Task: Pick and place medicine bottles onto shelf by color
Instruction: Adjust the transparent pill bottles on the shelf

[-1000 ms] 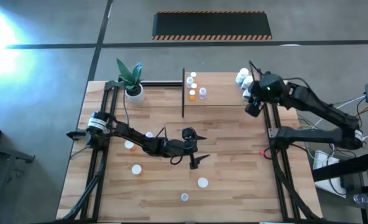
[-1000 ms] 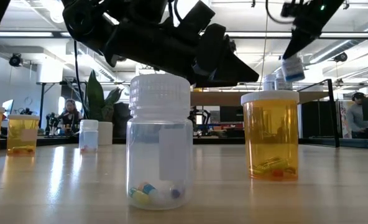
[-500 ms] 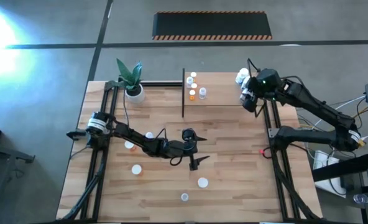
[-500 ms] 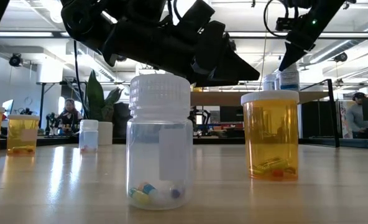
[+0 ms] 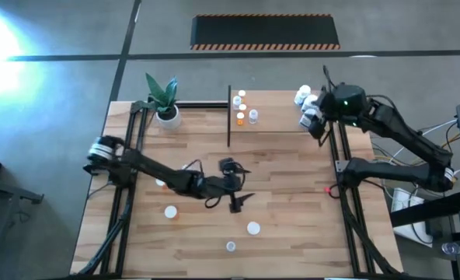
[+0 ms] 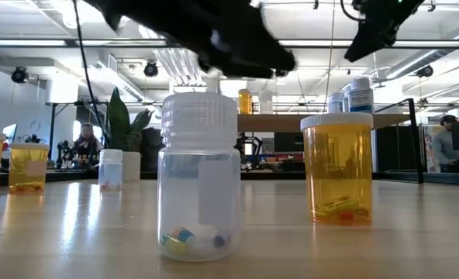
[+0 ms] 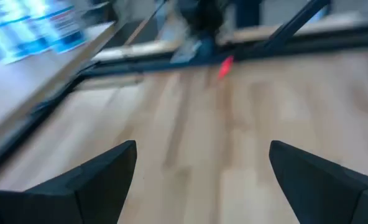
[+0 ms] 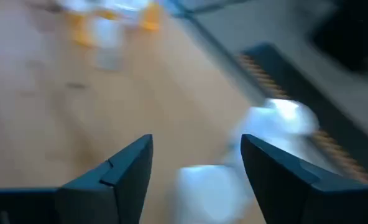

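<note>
The shelf [image 5: 280, 117] stands at the table's far right. White bottles [image 5: 306, 103] stand at its right end, orange and clear ones [image 5: 242, 107] at its left end. My right gripper [image 5: 320, 129] is open and empty just above the white bottles [image 6: 360, 91]; they show blurred beyond its fingers [image 8: 210, 185]. My left gripper [image 5: 239, 201] is open and empty above the table's middle. Below it stand a clear bottle [image 6: 199, 178] and an orange bottle [image 6: 336, 167], both on their bases near the front edge.
More bottles stand on the table's left half [image 5: 170, 211] and near the front [image 5: 253, 228]. A white plant pot [image 5: 168, 117] stands at the far left. Black posts [image 5: 229, 117] frame the shelf. People sit in the room behind the table [image 6: 82, 143].
My right gripper has set a white bottle upright on the shelf's right end beside the other white ones. It has let go and risen clear. My left gripper has moved a little toward the table's left edge, still open.
</note>
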Action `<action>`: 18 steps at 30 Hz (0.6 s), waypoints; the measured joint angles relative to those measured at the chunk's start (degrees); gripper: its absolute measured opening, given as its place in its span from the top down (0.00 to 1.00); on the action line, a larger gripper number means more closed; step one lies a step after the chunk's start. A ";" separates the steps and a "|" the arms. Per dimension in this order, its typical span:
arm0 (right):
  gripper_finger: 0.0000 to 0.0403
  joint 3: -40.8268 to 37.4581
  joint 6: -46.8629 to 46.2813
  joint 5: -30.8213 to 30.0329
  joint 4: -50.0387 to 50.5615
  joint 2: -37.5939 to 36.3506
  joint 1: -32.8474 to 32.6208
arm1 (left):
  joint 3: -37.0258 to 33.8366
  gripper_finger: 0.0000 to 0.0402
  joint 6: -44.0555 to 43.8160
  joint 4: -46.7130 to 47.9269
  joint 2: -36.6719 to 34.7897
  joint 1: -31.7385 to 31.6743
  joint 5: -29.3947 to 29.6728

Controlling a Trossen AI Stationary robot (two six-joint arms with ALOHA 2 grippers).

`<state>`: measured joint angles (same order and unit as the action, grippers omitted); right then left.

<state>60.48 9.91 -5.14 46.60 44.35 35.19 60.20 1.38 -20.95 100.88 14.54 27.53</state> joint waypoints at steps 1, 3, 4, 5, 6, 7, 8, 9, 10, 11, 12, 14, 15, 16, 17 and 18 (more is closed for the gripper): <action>0.43 -0.73 -1.28 2.61 -0.15 -0.68 -1.24 | 0.23 0.13 -1.11 4.28 -1.86 0.55 2.27; 0.45 -2.87 -3.91 6.15 -0.77 -2.01 -4.51 | 0.23 0.13 -5.34 14.72 -5.79 1.70 6.74; 0.46 -4.06 -5.38 6.72 -1.42 -2.59 -6.42 | 0.21 0.13 -8.25 19.66 -7.59 2.16 8.32; 0.47 -5.59 -6.73 6.66 -2.34 -3.17 -8.73 | 0.21 0.13 -11.89 24.94 -9.38 2.60 9.50; 0.48 -7.33 -7.84 6.70 -3.34 -3.85 -11.01 | 0.18 0.13 -15.93 30.50 -11.28 3.02 10.10; 0.48 -9.26 -8.99 6.59 -4.75 -4.49 -13.41 | -0.02 0.13 -20.22 36.16 -12.71 3.36 10.50; 0.49 -11.34 -9.84 6.57 -6.81 -5.11 -15.98 | -0.24 0.13 -24.74 41.22 -13.99 3.60 10.51; 0.50 -13.59 -10.70 6.66 -9.38 -5.63 -18.46 | -0.57 0.13 -28.99 46.20 -15.20 4.00 10.47; 0.51 -15.82 -11.54 6.64 -12.14 -5.99 -21.04 | -0.97 0.13 -33.14 51.63 -16.04 4.41 10.44; 0.51 -17.90 -12.22 6.66 -14.47 -6.26 -23.63 | -1.38 0.13 -37.25 56.69 -16.71 4.78 10.41; 0.52 -20.17 -13.27 6.45 -16.98 -6.43 -26.25 | -1.67 0.13 -41.06 60.75 -17.25 5.23 10.34; 0.53 -23.92 -15.06 5.67 -22.42 -6.34 -31.27 | -2.22 0.13 -48.46 68.02 -17.93 6.28 10.00; 0.54 -25.71 -15.97 5.04 -25.14 -6.23 -33.92 | -2.48 0.13 -51.54 71.00 -18.10 6.69 9.52; 0.54 -27.35 -16.52 4.12 -27.71 -5.94 -36.41 | -2.63 0.13 -54.13 73.33 -18.11 7.15 8.96; 0.55 -29.00 -16.99 2.81 -30.30 -5.56 -38.98 | -2.74 0.13 -56.63 75.41 -18.10 7.51 8.35; 0.56 -30.71 -17.61 1.38 -32.90 -5.11 -41.59 | -2.89 0.13 -59.11 77.13 -18.10 7.70 7.72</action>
<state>29.77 -7.70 -3.76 13.70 39.24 -6.40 57.31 -57.72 56.18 82.78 22.24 35.25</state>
